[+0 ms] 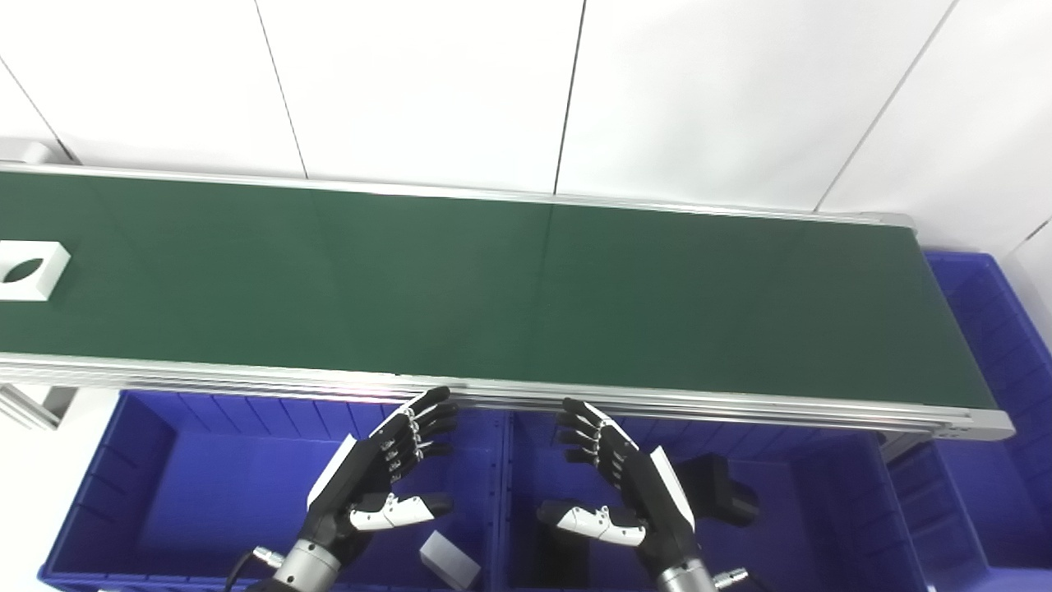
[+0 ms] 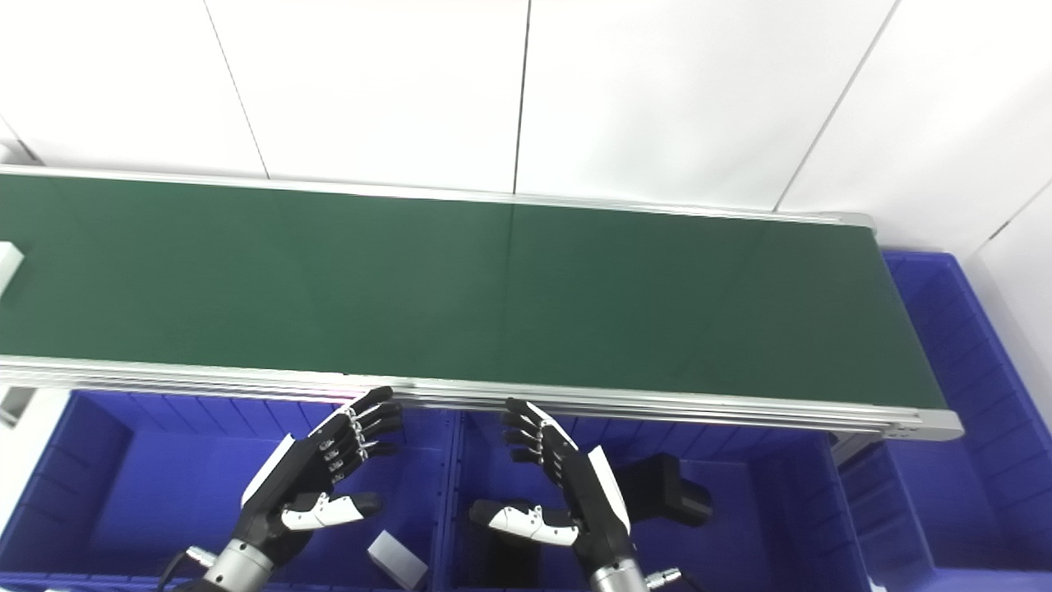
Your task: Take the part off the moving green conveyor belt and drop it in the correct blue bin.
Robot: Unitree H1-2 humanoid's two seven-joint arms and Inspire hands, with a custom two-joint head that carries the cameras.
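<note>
Left eye view: fingers (image 1: 415,427) of left hand (image 1: 374,477) spread, nothing held; right hand (image 1: 620,481) likewise splayed and empty, palms turned toward each other. Both poised just below near rail of green conveyor belt (image 1: 493,288), over blue bins (image 1: 148,460) — probably a ready stance for the catch. White part (image 1: 26,270), square with oval hole, far left on belt, well apart from either hand. White block (image 1: 449,561) in left bin, black part (image 1: 723,485) in right bin — likely the sorting cue.
</note>
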